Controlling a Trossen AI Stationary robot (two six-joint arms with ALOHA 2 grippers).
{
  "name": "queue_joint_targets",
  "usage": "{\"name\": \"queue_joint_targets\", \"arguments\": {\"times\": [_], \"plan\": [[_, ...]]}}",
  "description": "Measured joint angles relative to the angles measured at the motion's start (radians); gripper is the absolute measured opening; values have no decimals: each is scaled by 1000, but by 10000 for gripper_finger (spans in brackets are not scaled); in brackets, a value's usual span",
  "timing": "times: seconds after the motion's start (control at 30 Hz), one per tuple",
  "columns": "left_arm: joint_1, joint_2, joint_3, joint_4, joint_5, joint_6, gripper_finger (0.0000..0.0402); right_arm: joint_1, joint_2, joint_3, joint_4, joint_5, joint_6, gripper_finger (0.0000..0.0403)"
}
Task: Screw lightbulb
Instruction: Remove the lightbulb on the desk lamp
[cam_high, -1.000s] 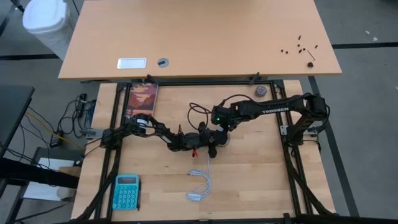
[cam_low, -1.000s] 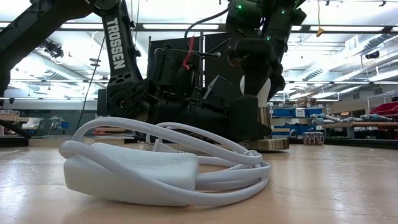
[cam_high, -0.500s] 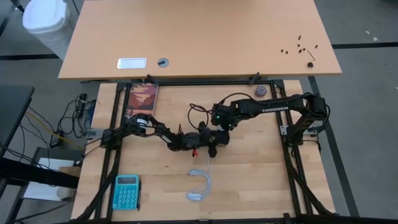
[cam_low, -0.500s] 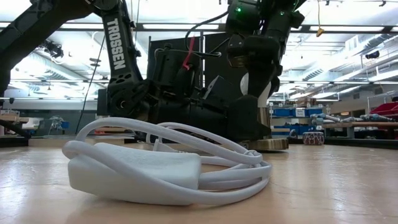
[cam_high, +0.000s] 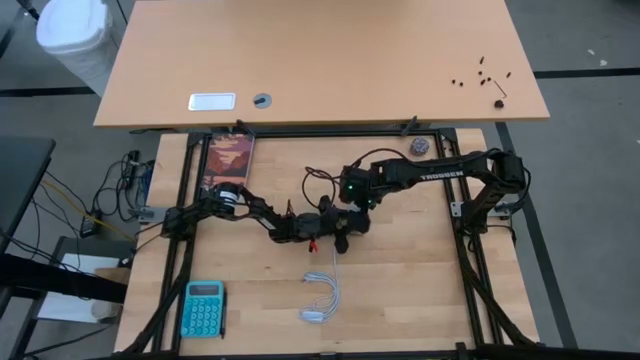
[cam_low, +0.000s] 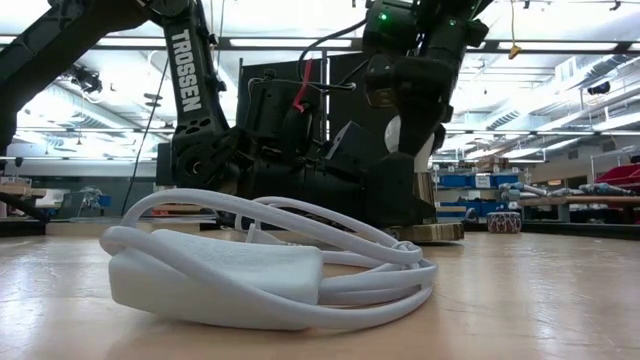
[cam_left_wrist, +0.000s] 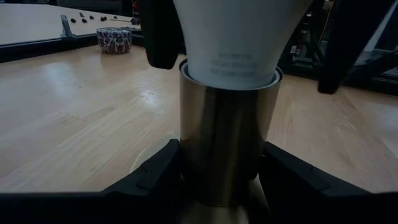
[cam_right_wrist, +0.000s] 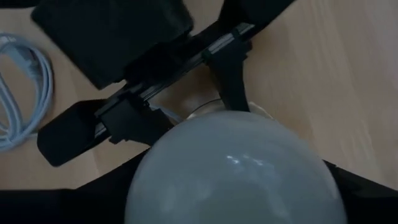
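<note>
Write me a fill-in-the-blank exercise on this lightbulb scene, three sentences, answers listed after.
1. The left gripper has its jaws closed around the metal ____ that the lightbulb sits in.
2. The right gripper grips the lightbulb from ____.
3. In the high view, the teal calculator lies near the table's front-left corner, while the coiled white ____ lies near the middle front, apart from both arms.

Missing words: socket; above; cable
</note>
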Motion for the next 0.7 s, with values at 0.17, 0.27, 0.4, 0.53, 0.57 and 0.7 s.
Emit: {"name": "queue_joint_targets", "arguments": {"times": [0.17,0.27,0.4,0.53,0.57,0.7], "plan": [[0,0,0,-1,0,0,198,7,0,0,-2,17,-81,248],[0,0,0,-1,3,0,198,6,0,0,-13,17,-132,247],[0,0,0,-3,7,1,198,5,0,1,-33,15,-237,255],[1,0,0,-2,28,6,198,4,0,1,-43,18,-396,274],[1,0,0,-2,33,11,198,4,0,1,-41,18,-441,274],[1,0,-1,-1,59,25,198,5,0,0,-43,15,-620,255]]}}
